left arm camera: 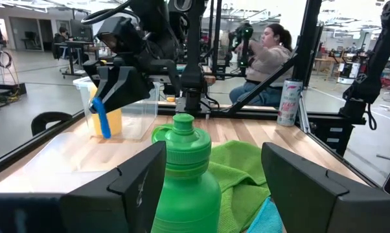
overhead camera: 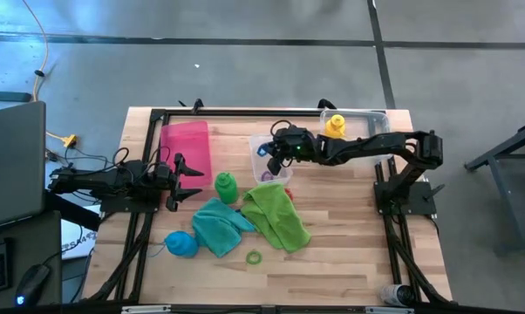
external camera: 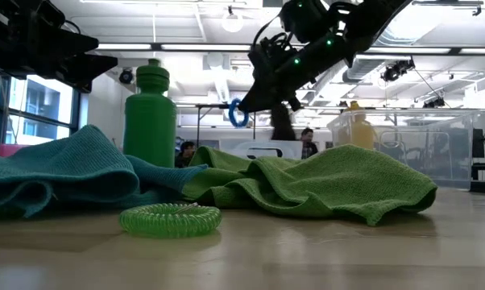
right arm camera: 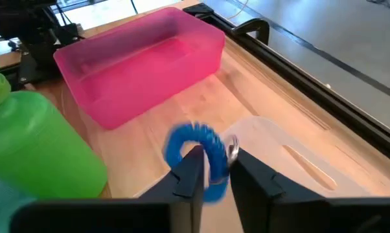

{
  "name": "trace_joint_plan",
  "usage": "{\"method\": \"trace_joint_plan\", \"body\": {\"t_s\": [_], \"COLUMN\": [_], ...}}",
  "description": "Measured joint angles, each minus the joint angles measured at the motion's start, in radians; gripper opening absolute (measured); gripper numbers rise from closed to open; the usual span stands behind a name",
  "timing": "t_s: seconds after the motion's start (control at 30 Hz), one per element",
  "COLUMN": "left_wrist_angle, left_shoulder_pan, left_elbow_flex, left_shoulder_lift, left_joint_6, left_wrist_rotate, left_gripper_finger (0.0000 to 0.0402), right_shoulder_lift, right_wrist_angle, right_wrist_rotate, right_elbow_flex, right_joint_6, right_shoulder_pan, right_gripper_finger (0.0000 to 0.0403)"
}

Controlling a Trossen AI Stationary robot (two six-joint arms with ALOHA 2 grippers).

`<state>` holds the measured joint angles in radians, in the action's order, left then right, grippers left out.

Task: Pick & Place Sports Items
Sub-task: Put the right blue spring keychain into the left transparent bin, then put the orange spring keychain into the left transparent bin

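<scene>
My right gripper (overhead camera: 264,150) hovers over a small clear box (overhead camera: 280,166) at mid-table, shut on a blue coiled elastic ring (right arm camera: 194,145). My left gripper (overhead camera: 189,179) waits open at the left, level. Its fingers stand apart, just short of the upright green bottle (overhead camera: 226,186) and clear of it. The yellow bottle (overhead camera: 335,125) stands in a second clear box (overhead camera: 367,118) at the far side. A round blue thing (overhead camera: 181,244) lies near the front left. The teal towel (overhead camera: 217,225) and lime towel (overhead camera: 276,216) lie crumpled on the table. A green ring (overhead camera: 254,257) lies in front of them. My right gripper pinches the blue ring's coil (right arm camera: 214,178) between its two fingertips. The fingers slant down, coming from the table's right. The ring hangs off the fingertips (left arm camera: 103,120), lifted clear above the clear box.
A deep pink box (overhead camera: 186,148) lies at the far left, behind the green bottle. A black frame (overhead camera: 245,112) runs along the table's far edge and down both sides. Bare wood shows at the front right. People sit in the room beyond the table.
</scene>
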<state>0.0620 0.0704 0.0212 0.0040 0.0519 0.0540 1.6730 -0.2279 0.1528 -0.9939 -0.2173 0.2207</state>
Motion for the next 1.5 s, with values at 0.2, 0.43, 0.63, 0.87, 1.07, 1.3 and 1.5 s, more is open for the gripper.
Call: {"method": "trace_joint_plan", "body": {"t_s": [0.2, 0.43, 0.63, 0.87, 1.07, 1.3, 1.5], "left_wrist_angle": [0.000, 0.000, 0.000, 0.000, 0.002, 0.003, 0.003], "left_shoulder_pan": [0.000, 0.000, 0.000, 0.000, 0.000, 0.000, 0.000], "left_elbow_flex": [0.000, 0.000, 0.000, 0.000, 0.000, 0.000, 0.000], "left_shoulder_lift": [0.000, 0.000, 0.000, 0.000, 0.000, 0.000, 0.000], "left_joint_6": [0.000, 0.000, 0.000, 0.000, 0.000, 0.000, 0.000], "left_wrist_rotate": [0.000, 0.000, 0.000, 0.000, 0.000, 0.000, 0.000], "left_gripper_finger": [0.0249, 0.0249, 0.0249, 0.0249, 0.0249, 0.0249, 0.0249], "right_shoulder_lift": [-0.018, -0.100, -0.184, -0.284, -0.343, -0.386, -0.386], "right_wrist_angle": [0.006, 0.067, 0.123, 0.260, 0.392, 0.650, 0.819], "right_wrist_rotate": [0.002, 0.002, 0.002, 0.002, 0.005, 0.005, -0.027], "right_elbow_flex": [0.000, 0.000, -0.001, 0.000, 0.000, 0.000, 0.000], "right_joint_6": [0.000, 0.000, 0.000, -0.053, -0.080, -0.307, -0.577], "right_shoulder_pan": [-0.012, -0.070, -0.143, -0.220, -0.271, -0.293, -0.293], "right_gripper_finger": [0.0114, 0.0148, 0.0160, 0.0161, 0.0161, 0.0160, 0.0153]}}
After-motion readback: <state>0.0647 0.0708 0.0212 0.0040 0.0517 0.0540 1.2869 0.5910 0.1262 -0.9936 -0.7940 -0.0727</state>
